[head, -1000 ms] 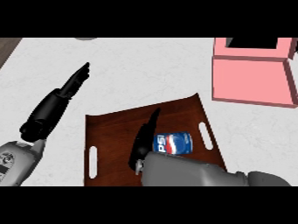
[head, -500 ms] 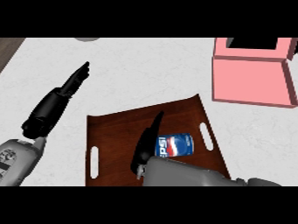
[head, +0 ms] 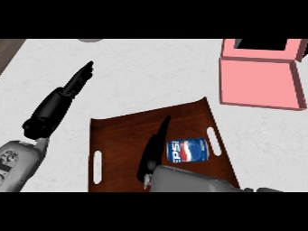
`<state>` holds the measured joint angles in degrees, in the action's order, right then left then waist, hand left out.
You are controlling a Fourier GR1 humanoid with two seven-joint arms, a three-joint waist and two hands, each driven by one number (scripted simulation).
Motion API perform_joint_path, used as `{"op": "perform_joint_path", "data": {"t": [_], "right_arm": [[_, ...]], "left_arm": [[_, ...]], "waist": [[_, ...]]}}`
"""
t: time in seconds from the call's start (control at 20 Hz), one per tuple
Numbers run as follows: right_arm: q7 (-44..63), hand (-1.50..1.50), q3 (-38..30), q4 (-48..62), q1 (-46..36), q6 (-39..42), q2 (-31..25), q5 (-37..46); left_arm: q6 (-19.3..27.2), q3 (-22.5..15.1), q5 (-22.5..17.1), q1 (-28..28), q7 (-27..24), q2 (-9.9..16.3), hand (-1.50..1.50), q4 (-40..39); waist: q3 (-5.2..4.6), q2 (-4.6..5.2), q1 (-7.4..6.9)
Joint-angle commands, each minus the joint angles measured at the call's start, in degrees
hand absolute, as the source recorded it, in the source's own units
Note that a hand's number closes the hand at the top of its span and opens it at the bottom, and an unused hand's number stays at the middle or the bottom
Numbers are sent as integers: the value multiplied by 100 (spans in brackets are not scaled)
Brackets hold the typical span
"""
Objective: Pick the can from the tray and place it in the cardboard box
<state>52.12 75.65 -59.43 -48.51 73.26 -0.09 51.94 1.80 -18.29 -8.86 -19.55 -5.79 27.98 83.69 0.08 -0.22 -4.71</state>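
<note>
My right hand (head: 157,146) hung over the dark brown tray (head: 126,135), its fingers straight and held together, pointing toward the far side of the counter. It was open and held nothing. The blue soda can (head: 188,150) lay on its side on the tray, just to the right of that hand, with its white lettering facing up. I could not tell whether my hand was touching the can or only standing beside it. The can sat in the right half of the tray, close to the slot-shaped handle cut-out on the tray's right edge.

My left hand (head: 69,90) was over the bare white counter (head: 149,72), to the left of the tray and a little farther away than its far-left corner. Its fingers were also straight and relaxed, pointing far and slightly right, with nothing in them.

The pink box (head: 259,81) sat at the far right of the counter, well apart from the tray and from both hands. Its lid flap stood open at the far side.
</note>
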Motion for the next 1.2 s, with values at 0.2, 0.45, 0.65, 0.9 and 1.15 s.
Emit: {"op": "perform_joint_path", "data": {"t": [0.2, 0.45, 0.65, 0.9, 1.15], "right_arm": [[520, -150, 168, 282, 167, 507, 8, 226], [523, -150, 22, 437, 195, 425, 8, 316], [613, -150, -166, 212, 345, 671, 8, 266], [603, -150, -60, 461, 373, 455, 8, 424], [494, -150, -179, 476, -49, 766, 9, 536]], "left_arm": [[-111, 124, -14, -39, 107, 17, 0, 39], [19, 0, 251, 196, -292, -203, 0, -160], [-15, 51, 212, 34, -12, -279, 0, -59], [-145, 236, 178, 144, 45, -134, 0, 49], [-240, 380, 145, 300, 50, -59, 0, 247]], "waist": [[-7, 61, 39], [-8, 79, 50], [-7, 56, 102], [-5, 58, 113], [-6, 43, 130]]}}
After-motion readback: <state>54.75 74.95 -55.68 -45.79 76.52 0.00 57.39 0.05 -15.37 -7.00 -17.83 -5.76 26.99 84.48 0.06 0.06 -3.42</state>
